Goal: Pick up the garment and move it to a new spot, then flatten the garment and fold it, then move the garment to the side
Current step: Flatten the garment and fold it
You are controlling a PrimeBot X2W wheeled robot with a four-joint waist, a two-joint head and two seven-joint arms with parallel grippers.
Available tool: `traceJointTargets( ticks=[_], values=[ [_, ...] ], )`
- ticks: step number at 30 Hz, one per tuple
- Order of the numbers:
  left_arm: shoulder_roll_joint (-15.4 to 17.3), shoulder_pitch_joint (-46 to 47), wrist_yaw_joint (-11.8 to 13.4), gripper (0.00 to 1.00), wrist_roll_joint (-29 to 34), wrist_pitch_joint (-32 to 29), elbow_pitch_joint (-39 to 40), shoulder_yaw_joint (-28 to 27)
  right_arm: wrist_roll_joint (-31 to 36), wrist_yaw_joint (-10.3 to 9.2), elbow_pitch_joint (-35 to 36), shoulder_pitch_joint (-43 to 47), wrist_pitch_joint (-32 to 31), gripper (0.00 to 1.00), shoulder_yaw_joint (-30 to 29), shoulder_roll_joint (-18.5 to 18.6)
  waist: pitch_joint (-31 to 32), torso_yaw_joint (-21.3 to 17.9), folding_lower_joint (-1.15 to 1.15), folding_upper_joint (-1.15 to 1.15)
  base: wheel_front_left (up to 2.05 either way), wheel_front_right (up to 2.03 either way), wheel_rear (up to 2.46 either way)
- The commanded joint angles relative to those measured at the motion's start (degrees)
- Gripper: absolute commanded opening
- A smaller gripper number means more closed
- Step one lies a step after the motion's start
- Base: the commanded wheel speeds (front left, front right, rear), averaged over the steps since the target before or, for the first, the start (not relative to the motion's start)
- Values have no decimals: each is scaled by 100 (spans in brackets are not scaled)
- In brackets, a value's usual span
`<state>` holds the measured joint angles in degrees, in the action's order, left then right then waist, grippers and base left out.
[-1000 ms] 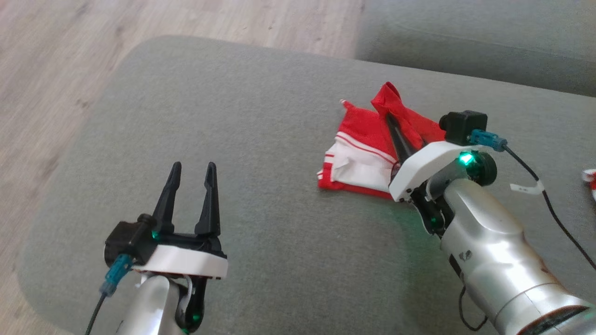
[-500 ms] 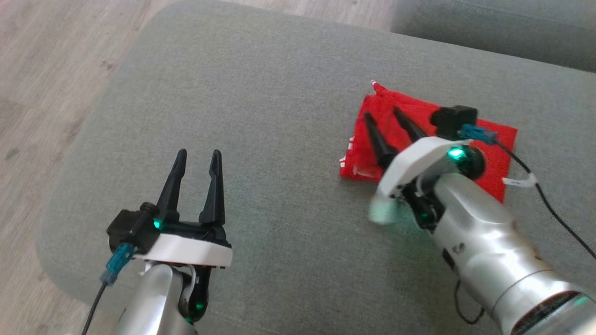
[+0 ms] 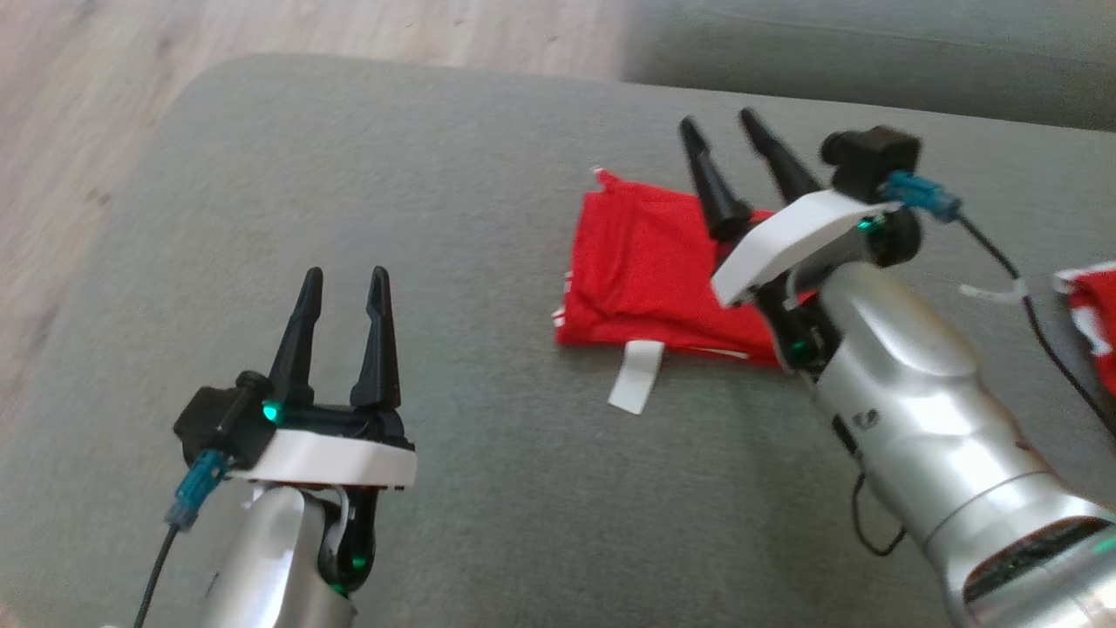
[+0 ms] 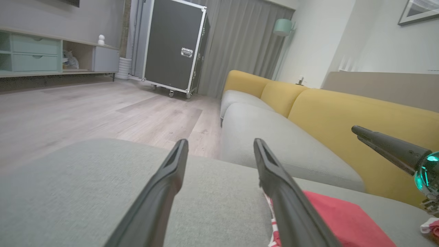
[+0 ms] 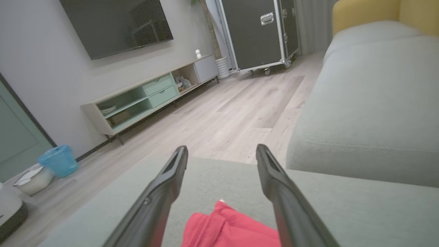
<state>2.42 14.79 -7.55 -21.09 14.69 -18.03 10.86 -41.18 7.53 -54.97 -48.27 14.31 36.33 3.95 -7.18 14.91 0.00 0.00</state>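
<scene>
The garment (image 3: 641, 266) is red with white trim, folded into a flat rectangle on the grey cushion (image 3: 453, 174). A white label (image 3: 636, 377) sticks out from its near edge. The garment's red cloth also shows in the left wrist view (image 4: 339, 219) and the right wrist view (image 5: 226, 228). My right gripper (image 3: 720, 124) is open and raised above the garment's far right part, with nothing between its fingers. At the lower left my left gripper (image 3: 343, 277) is open and empty, well left of the garment.
Another red and white cloth (image 3: 1094, 318) lies at the right edge. A black cable (image 3: 1020, 296) trails from my right wrist. The cushion's rounded left edge drops to a wooden floor (image 3: 70, 131). A second grey cushion (image 3: 872, 61) lies beyond, with a yellow backrest (image 4: 343, 113).
My right gripper opened, let go of the garment and lifted away from it. The garment now lies folded flat. The camera has shifted. My left gripper stayed open.
</scene>
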Motion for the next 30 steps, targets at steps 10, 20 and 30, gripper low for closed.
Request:
traceJointTargets(
  ticks=[10, 20, 30],
  values=[
    [46, 64, 14, 100, 109, 30, 311, -454, 2297, -4, 1176, 904, 68, 100, -1926, 385, 307, -886, 0, 0, 0, 0, 0],
    [46, -60, 9, 100, 201, 30, 214, -573, 3458, -4, 2418, 2349, 68, 100, -3348, 146, 331, -1341, 0, 0, 0, 0, 0],
    [46, -110, 8, 100, 267, 30, 145, -613, 3644, -4, 2847, 2914, 69, 100, -3525, -99, 234, -1582, 0, 0, 0, 0, 0]
  ],
)
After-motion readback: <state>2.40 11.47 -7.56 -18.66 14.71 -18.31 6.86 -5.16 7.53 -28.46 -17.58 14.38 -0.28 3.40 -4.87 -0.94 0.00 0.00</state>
